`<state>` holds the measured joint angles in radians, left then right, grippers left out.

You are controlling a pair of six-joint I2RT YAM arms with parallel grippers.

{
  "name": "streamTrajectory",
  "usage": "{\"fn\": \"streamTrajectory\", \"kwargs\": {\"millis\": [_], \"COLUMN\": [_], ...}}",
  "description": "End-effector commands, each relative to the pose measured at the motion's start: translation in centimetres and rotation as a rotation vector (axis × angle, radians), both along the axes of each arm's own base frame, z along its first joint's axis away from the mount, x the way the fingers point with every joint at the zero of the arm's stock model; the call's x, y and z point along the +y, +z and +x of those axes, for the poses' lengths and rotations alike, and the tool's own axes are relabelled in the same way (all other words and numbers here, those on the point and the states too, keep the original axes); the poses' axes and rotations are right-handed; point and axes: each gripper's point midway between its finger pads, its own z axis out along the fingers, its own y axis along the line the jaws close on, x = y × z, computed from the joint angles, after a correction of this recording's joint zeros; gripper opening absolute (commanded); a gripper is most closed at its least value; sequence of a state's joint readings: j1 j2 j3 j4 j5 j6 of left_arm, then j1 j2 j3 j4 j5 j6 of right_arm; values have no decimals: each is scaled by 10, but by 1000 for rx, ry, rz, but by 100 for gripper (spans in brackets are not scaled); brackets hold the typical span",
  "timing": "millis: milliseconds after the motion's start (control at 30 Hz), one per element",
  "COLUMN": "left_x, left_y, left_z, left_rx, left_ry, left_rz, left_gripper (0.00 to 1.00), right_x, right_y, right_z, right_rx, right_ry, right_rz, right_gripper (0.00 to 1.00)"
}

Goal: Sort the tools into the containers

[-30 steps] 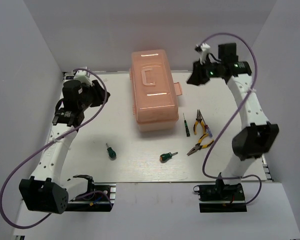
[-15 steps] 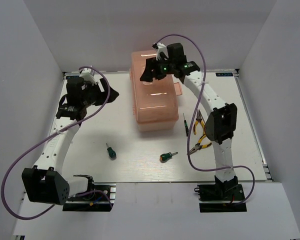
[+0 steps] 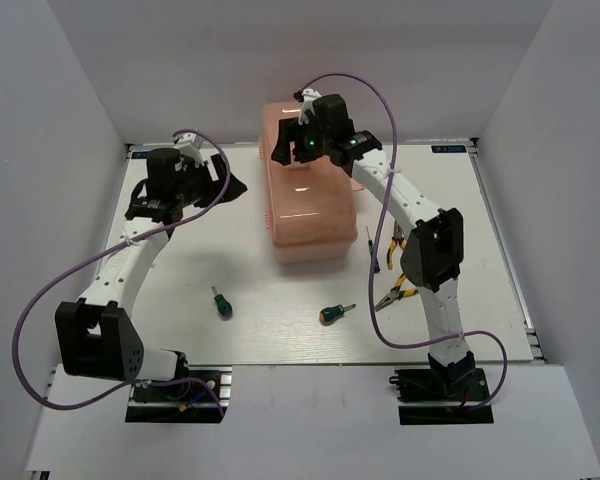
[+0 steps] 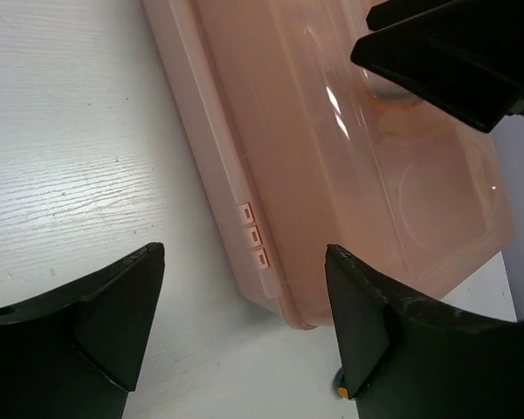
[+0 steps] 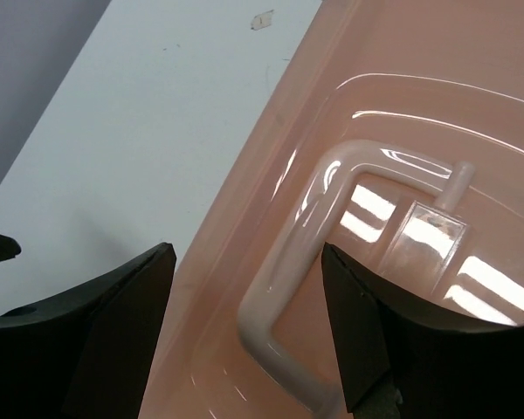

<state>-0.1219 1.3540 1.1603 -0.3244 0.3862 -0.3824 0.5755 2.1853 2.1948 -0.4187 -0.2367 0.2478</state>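
Note:
The salmon-pink toolbox point(image 3: 310, 205) stands shut at the table's middle. My right gripper point(image 3: 281, 150) hovers open over the far left part of its lid; in the right wrist view point(image 5: 244, 332) the moulded handle point(image 5: 319, 223) lies between the fingers. My left gripper point(image 3: 232, 186) is open and empty beside the toolbox's left side point(image 4: 271, 175), its own midpoint at the box's long edge point(image 4: 244, 323). Two stubby green screwdrivers point(image 3: 220, 303) point(image 3: 332, 314) lie in front of the box. The thin dark screwdriver point(image 3: 372, 250) and two pliers point(image 3: 395, 238) point(image 3: 400, 290) lie to its right, partly behind the right arm.
White walls close in the table point(image 3: 180, 260) on the left, back and right. The right arm point(image 3: 420, 240) stretches over the tools on the right. A purple cable loops above each arm.
My right arm has swung from the far right corner leftward onto the toolbox lid. My left gripper has moved right, toward the toolbox's left side.

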Motion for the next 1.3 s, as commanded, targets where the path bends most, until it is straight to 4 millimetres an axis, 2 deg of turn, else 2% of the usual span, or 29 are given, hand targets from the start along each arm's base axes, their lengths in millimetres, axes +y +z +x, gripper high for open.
{"fn": "streamTrajectory", "kwargs": {"millis": [0, 100, 133, 200, 367, 400, 433, 467, 500, 567, 667, 800, 833, 933, 1100, 1133, 1233, 1267], "left_x": [-11, -22, -29, -37, -52, -53, -53, -53, -55, -59, -72, -85, -86, -96, -112, -118, -128, -134], "left_y": [35, 37, 45, 34, 34, 39, 35, 48, 48, 59, 59, 72, 67, 69, 60, 50, 46, 37], "left_z": [13, 15, 16, 16, 20, 24, 26, 29, 29, 32, 36, 41, 46, 52, 58, 60, 62, 66], "left_rx": [-112, -133, -173, -159, -178, -193, -184, -219, -218, -250, -261, -295, -283, -288, -270, -244, -237, -227], "left_ry": [-50, -117, -145, -190, -242, -243, -243, -245, -256, -281, -325, -369, -368, -387, -403, -408, -413, -416], "left_rz": [-29, -60, -70, -100, -132, -133, -133, -134, -138, -147, -157, -175, -174, -177, -168, -159, -146, -135], "left_gripper": [83, 77, 74, 71, 69, 69, 69, 69, 69, 69, 69, 69, 70, 71, 72, 72, 72, 72], "right_x": [-10, 0, 2, 11, 17, 19, 20, 18, 19, 18, 16, 16, 16, 15, 13, 11, 10, 10], "right_y": [-9, -19, -20, -20, 7, 22, 27, 32, 41, 48, 58, 68, 72, 75, 78, 78, 77, 79], "right_z": [2, -8, -11, -20, -22, -21, -22, -19, -18, -18, -17, -20, -20, -19, -20, -18, -19, -20], "right_rx": [1, 74, 87, 157, 170, 146, 166, 161, 148, 154, 162, 181, 180, 190, 197, 202, 213, 211], "right_ry": [-115, -90, -82, -48, -6, 3, 10, 8, 14, 18, 25, 49, 51, 50, 53, 48, 50, 53], "right_rz": [-64, -27, -12, 48, 157, 189, 217, 230, 250, 274, 315, 361, 370, 391, 400, 404, 408, 413], "right_gripper": [74, 72, 72, 70, 66, 66, 65, 65, 65, 65, 64, 62, 62, 62, 62, 61, 61, 61]}}
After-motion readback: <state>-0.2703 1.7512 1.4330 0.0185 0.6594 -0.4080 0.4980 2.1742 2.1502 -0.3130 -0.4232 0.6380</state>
